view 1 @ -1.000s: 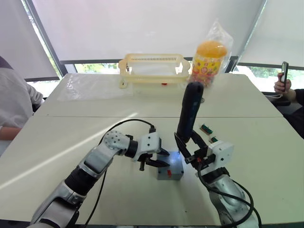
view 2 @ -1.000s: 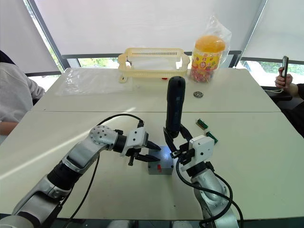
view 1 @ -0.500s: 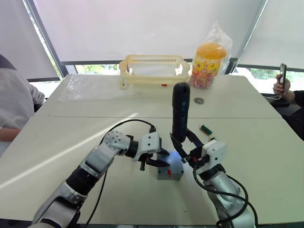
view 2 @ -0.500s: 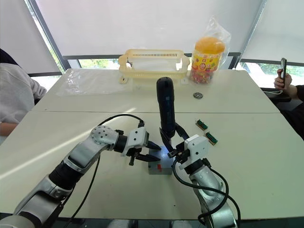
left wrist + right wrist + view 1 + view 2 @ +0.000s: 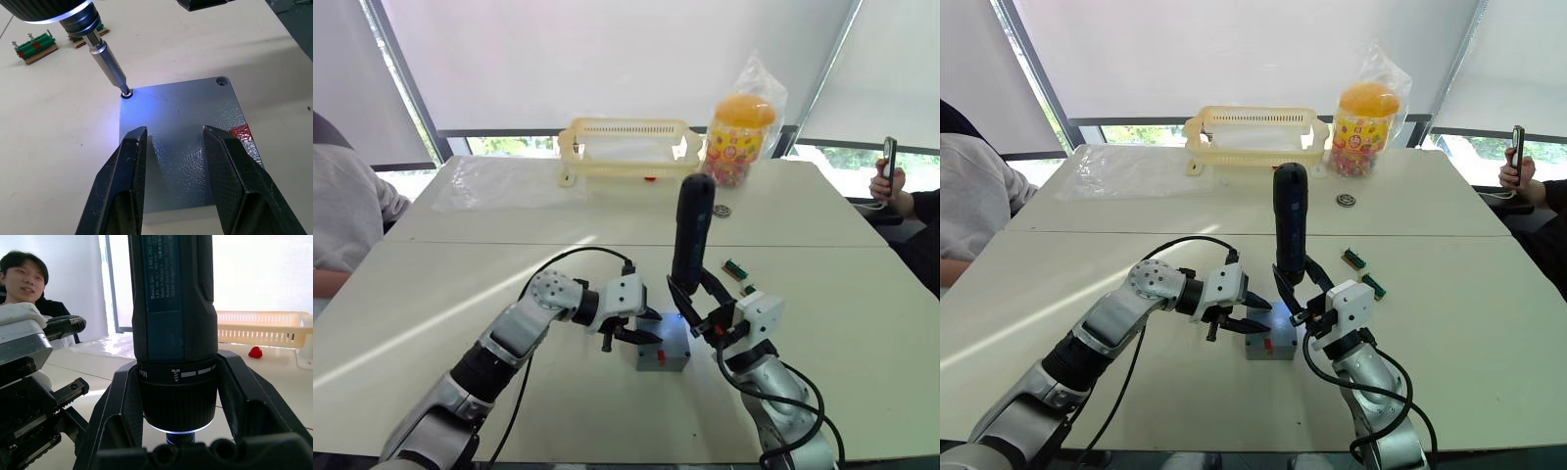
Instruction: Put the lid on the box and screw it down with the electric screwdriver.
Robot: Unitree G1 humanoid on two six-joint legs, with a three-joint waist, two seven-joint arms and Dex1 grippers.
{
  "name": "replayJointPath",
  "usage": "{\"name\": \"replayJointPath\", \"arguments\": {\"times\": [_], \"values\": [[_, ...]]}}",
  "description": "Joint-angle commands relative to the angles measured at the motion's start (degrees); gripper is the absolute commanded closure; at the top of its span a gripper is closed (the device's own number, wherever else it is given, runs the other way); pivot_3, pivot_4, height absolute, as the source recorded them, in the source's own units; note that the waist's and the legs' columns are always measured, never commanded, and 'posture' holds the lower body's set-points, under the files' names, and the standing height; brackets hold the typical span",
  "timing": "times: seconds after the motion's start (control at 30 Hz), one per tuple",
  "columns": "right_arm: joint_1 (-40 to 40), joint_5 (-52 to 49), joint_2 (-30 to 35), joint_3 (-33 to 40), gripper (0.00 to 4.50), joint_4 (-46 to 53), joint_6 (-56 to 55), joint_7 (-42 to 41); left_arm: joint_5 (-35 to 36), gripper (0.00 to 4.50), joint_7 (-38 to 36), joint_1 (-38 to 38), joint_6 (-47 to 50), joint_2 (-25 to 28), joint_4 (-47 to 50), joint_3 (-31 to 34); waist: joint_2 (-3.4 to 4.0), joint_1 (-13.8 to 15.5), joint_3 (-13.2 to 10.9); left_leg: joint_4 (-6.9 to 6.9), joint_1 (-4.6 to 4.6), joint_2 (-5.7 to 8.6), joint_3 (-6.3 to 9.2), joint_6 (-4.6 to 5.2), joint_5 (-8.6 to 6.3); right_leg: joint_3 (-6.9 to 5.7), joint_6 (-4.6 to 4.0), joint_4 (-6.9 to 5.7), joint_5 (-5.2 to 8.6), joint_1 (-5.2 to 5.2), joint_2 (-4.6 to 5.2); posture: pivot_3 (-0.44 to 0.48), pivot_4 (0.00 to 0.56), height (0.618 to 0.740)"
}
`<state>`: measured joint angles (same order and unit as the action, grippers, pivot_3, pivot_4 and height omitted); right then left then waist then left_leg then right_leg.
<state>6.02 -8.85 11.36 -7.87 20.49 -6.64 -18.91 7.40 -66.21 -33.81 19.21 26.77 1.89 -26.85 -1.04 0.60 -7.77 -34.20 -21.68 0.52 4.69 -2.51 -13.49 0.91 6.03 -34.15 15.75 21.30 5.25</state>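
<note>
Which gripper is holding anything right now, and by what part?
The right gripper clamps the electric screwdriver around its lower barrel, near the bit end. The left gripper is open over the lid, holding nothing.

Bright daylight through blinds (image 5: 607, 59); glare streaks table (image 5: 431, 313); screwdriver light (image 5: 49, 12) blown out.

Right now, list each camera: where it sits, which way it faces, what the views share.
Eye views: head, facing forward and down; both arms, box, basket.
Left wrist: along the open left gripper onto the lid.
Right wrist: along the right gripper clamping the electric screwdriver.
Shared: screwdriver, in all.
</note>
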Motion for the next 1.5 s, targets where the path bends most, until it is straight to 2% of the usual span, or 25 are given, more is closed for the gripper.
{"name": "replayJointPath", "arguments": {"times": [0.03, 0.7, 0.93, 1.1, 1.5], "values": [[2.6, 2.1, 0.7, -0.5, 2.79, -8.4, 3.0, -0.1, -3.7, 2.69, -0.6, 1.9, 0.9, 1.0, -2.9, -3.9, -0.02, 0.0, 0.0, 0.01, 0.0, 0.0, 0.0, -0.03, -0.02, 0.01, 0.0, 0.0, 0.0, 0.0, 0.01, 0.0, 0.15, 0.74], [3.8, 1.5, 0.1, -0.3, 2.79, -11.0, 1.7, -0.2, -3.9, 2.69, -0.6, 2.2, 0.8, 1.4, -2.6, -3.9, -0.15, -0.1, 0.2, 0.08, -0.02, 0.0, 0.0, -0.15, -0.11, 0.01, -0.09, 0.07, 0.06, 0.0, 0.14, 0.0, 0.15, 0.74], [-0.7, 0.0, -0.8, 3.5, 2.79, 3.3, 7.7, 5.2, -4.0, 2.69, -0.6, 2.0, -0.1, 1.3, -3.3, -3.8, 0.03, 0.0, 0.1, 0.08, -0.38, 0.01, 0.0, -0.15, -0.11, 0.0, -0.11, 0.08, 0.05, 0.19, 0.18, 0.0, 0.15, 0.74], [-2.3, -0.7, 0.6, 4.7, 2.79, 14.1, 15.4, 6.3, -4.1, 2.69, -0.9, 1.6, -1.3, 1.0, -3.8, -3.9, 0.39, 0.3, -0.2, 0.01, -1.01, 0.16, -0.08, 0.05, 0.04, -0.05, -0.23, -0.04, -0.04, 0.97, 0.26, 0.0, 0.15, 0.74], [-2.0, -1.4, -0.3, 4.5, 2.79, 20.4, 20.6, 7.4, -4.4, 2.69, -0.9, 1.3, -2.4, 0.5, -5.2, -3.7, 0.48, 0.2, -0.3, -0.34, -1.42, 0.66, 0.0, 0.06, 0.09, -0.32, 0.0, -0.2, 0.04, 0.91, 0.06, 0.0, 0.15, 0.74]]}}
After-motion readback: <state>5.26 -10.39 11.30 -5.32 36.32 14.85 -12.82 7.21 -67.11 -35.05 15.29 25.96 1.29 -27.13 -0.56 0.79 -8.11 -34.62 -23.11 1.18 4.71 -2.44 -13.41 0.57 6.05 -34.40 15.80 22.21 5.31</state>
